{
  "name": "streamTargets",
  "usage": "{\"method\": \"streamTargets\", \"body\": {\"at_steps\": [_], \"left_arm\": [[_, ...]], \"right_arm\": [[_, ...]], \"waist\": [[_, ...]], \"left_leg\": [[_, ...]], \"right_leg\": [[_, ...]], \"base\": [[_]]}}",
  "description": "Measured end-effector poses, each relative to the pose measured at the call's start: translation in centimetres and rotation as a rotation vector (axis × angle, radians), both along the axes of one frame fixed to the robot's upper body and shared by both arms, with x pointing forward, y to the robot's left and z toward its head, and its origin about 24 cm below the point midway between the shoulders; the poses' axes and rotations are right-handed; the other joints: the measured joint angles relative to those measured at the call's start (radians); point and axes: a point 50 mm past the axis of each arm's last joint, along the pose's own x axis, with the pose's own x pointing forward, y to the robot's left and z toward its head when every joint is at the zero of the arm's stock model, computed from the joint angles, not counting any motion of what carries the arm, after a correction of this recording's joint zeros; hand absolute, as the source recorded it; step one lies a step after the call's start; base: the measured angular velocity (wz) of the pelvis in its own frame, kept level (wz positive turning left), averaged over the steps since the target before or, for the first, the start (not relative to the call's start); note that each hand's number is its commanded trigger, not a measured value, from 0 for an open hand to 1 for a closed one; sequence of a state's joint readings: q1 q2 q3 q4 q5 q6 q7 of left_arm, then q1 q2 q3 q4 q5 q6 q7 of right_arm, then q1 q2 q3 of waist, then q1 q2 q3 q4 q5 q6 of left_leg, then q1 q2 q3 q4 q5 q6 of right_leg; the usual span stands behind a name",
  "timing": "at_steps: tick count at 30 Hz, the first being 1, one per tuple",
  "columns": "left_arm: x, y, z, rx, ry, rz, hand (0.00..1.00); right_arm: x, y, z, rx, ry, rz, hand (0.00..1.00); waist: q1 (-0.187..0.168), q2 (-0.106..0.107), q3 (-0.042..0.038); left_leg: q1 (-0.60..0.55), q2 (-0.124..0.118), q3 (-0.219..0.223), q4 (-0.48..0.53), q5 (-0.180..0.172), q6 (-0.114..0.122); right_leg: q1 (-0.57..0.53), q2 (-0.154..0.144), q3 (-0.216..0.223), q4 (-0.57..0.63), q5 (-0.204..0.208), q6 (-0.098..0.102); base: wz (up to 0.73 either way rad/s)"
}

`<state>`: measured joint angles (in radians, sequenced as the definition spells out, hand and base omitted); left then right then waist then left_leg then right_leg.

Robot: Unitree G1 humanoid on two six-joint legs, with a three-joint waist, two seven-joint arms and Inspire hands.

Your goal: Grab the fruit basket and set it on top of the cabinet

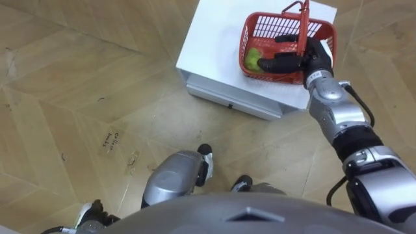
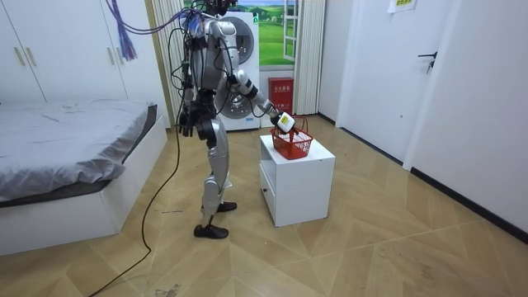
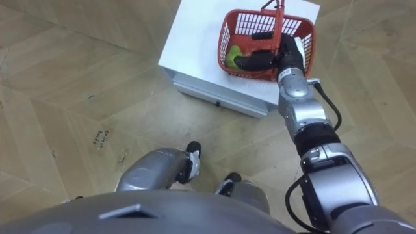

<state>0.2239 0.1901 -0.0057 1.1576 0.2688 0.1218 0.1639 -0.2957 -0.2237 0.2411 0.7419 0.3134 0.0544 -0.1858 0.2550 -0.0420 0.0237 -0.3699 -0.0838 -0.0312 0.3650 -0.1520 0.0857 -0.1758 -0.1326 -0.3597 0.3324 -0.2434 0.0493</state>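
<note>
Left eye view: your right hand [image 1: 313, 57] is under the fruit basket's handle [image 1: 303, 26], grasp now opening.
The fruit basket [image 1: 259, 25] sits on the worktop [image 1: 214, 45] at 1 o'clock, with a green fruit [image 1: 250, 60] at its 9 o'clock side. Your fingers look straight and released beneath the handle. Next, open them further, then draw them clear of it, leaving the basket on the worktop. Your left hand [image 2: 188, 125] hangs idle by the hip.

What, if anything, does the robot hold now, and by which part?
Nothing is gripped now, it seems: the right hand reaches past the upright handle of the red basket, fingers straight, not curled round it.
</note>
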Motion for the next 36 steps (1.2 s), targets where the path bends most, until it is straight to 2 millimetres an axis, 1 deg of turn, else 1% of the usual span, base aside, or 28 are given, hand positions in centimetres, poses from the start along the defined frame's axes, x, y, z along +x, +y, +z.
{"method": "streamTargets", "body": {"at_steps": [6, 11, 18, 22, 27, 28, 29, 30, 31, 32, 36], "left_arm": [[-0.2, 0.0, 0.0, 0.000, 0.004, 0.001, 0.00], [-0.2, 0.0, 0.0, -0.002, 0.003, 0.001, 0.00], [0.0, -0.1, 0.0, -0.017, 0.002, -0.001, 0.00], [0.2, -0.2, 0.0, -0.020, -0.004, -0.013, 0.00], [0.2, -0.2, 0.0, -0.016, -0.006, -0.011, 0.00], [0.3, -0.1, 0.0, -0.015, -0.009, -0.012, 0.00], [0.4, -0.1, 0.0, -0.014, -0.016, -0.013, 0.00], [0.4, -0.1, 0.0, -0.013, -0.016, -0.014, 0.00], [0.4, -0.1, 0.1, -0.006, -0.018, -0.012, 0.00], [0.5, 0.0, 0.1, 0.005, -0.023, -0.012, 0.00], [0.5, -0.1, 0.1, 0.019, -0.038, -0.002, 0.00]], "right_arm": [[0.0, 0.1, 0.0, 0.010, 0.003, 0.016, 0.00], [0.0, 0.1, 0.0, 0.004, 0.002, 0.020, 0.00], [0.0, -0.2, 0.0, -0.005, 0.002, 0.022, 0.00], [0.0, -0.4, 0.1, -0.010, 0.001, 0.018, 0.00], [0.1, -0.2, 0.3, -0.005, -0.010, 0.019, 0.00], [0.3, -0.1, 0.5, -0.005, -0.022, 0.018, 0.00], [0.4, 0.0, 0.8, -0.005, -0.038, 0.017, 0.00], [0.5, 0.1, 1.0, -0.004, -0.048, 0.019, 0.00], [0.5, 0.2, 1.3, -0.003, -0.064, 0.018, 0.00], [0.2, 0.1, 1.4, 0.001, -0.078, 0.008, 0.00], [-0.8, -0.3, 1.3, 0.012, -0.093, -0.016, 0.00]], "waist": [[0.000, -0.002, 0.0012], [-0.004, -0.008, 0.0042], [-0.009, -0.011, 0.0046], [-0.009, -0.011, 0.0041], [-0.031, -0.013, 0.0025], [-0.035, -0.014, 0.0016], [-0.050, -0.016, 0.0010], [-0.055, -0.017, 0.0001], [-0.059, -0.020, -0.0061], [-0.062, -0.024, -0.0151], [-0.070, -0.025, -0.0183]], "left_leg": [[0.003, 0.000, -0.001, 0.000, 0.000, 0.000], [0.008, -0.001, -0.001, -0.001, 0.000, 0.000], [0.017, -0.001, -0.009, 0.004, 0.000, 0.000], [0.019, 0.000, -0.006, 0.008, 0.000, 0.000], [0.032, 0.001, -0.005, 0.006, 0.000, 0.000], [0.037, 0.001, -0.005, 0.004, 0.000, 0.000], [0.043, 0.001, -0.005, 0.003, 0.000, 0.000], [0.047, 0.001, -0.005, 0.001, 0.000, 0.000], [0.052, 0.001, -0.004, -0.002, 0.000, 0.000], [0.056, 0.001, -0.003, -0.003, 0.000, 0.000], [0.092, 0.001, 0.004, -0.014, 0.000, 0.000]], "right_leg": [[-0.002, -0.002, 0.000, 0.012, 0.000, 0.000], [0.003, -0.002, 0.001, 0.012, 0.000, 0.000], [0.019, 0.001, 0.000, 0.005, 0.000, 0.000], [0.026, 0.005, 0.001, -0.006, 0.000, 0.000], [0.041, 0.005, 0.000, -0.006, 0.000, 0.000], [0.047, 0.005, 0.000, -0.007, 0.000, 0.000], [0.055, 0.006, -0.002, -0.009, 0.000, 0.000], [0.057, 0.005, -0.002, -0.009, 0.000, 0.000], [0.060, 0.005, -0.002, -0.009, 0.000, 0.000], [0.064, 0.005, -0.002, -0.011, 0.000, 0.000], [0.092, 0.005, -0.001, -0.026, 0.001, -0.001]], "base": [[0.00], [0.00], [0.03], [-0.02], [-0.01], [0.00], [0.00], [0.00], [-0.04], [-0.03], [-0.05]]}}
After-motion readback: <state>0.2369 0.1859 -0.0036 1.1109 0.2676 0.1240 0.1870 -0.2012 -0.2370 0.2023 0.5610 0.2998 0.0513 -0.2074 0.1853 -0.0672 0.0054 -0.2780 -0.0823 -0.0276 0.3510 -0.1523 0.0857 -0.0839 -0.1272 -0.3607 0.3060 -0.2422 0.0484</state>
